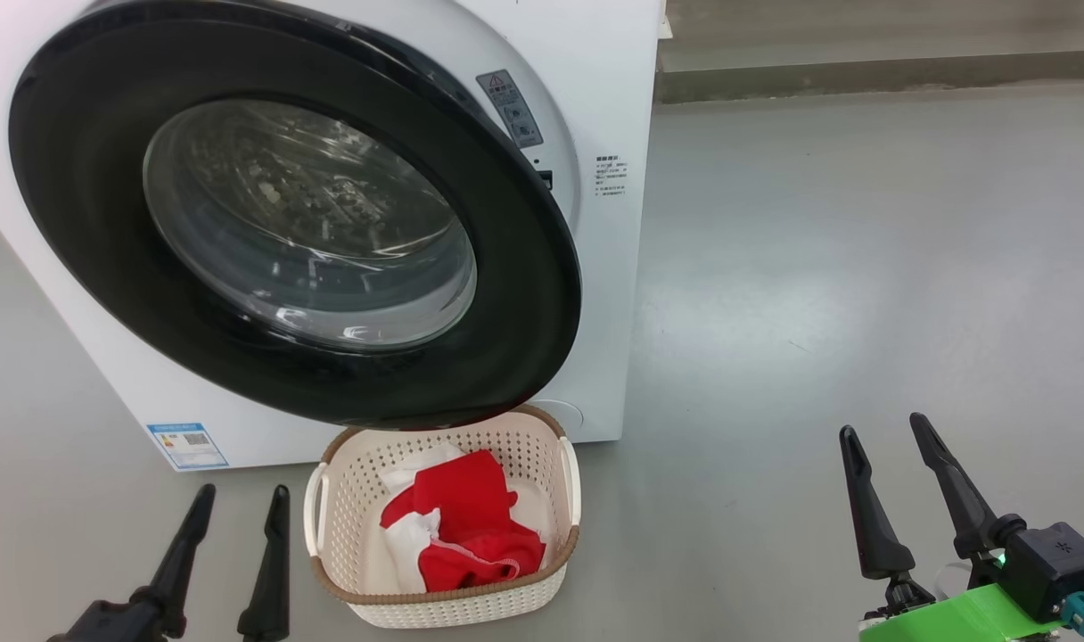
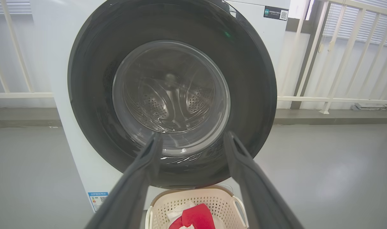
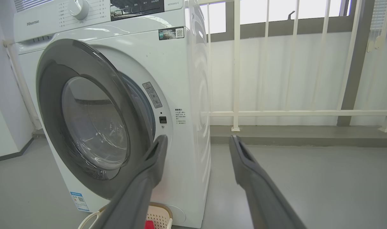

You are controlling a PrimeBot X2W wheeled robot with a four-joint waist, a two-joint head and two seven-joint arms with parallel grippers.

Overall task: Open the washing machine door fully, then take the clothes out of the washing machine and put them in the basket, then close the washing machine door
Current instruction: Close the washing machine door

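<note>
Hanging ajar, the washing machine door (image 1: 301,223) looms over the basket (image 1: 444,615) at its foot, red clothes (image 1: 471,526) inside. The left gripper (image 1: 243,490) and right gripper (image 1: 882,424) sit spread and empty; a weak push could leave the door unlatched.

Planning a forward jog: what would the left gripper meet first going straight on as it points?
Probably the washing machine door: the open left gripper points squarely at its front. How far off it stands is unclear.
</note>
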